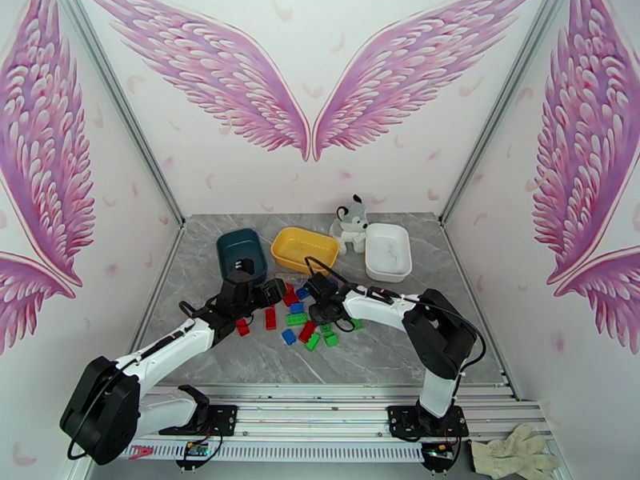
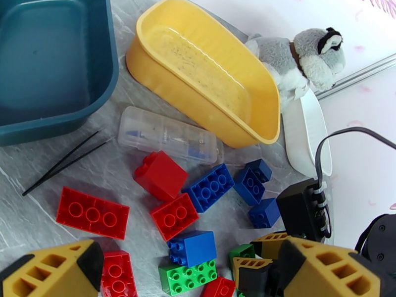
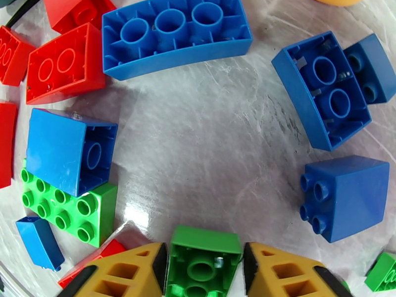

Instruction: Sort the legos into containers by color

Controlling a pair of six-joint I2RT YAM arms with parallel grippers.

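Observation:
Red, blue and green legos (image 1: 297,318) lie scattered mid-table, in front of the dark teal tub (image 1: 240,251), the yellow tub (image 1: 304,248) and the white tub (image 1: 388,251); the teal and yellow tubs look empty. My right gripper (image 3: 203,278) is low over the pile, shut on a small green brick (image 3: 203,263), with blue bricks (image 3: 175,33) ahead of it. To its left my left gripper (image 2: 188,285) hovers open above red bricks (image 2: 91,214) and a blue brick (image 2: 193,246), holding nothing. From above, the left gripper (image 1: 274,294) and right gripper (image 1: 322,299) are close together.
A grey-white plush toy (image 1: 350,222) sits between the yellow and white tubs. A small clear flat case (image 2: 168,134) and black tweezers (image 2: 64,162) lie just in front of the teal and yellow tubs. A white glove (image 1: 512,456) rests off the table at the bottom right.

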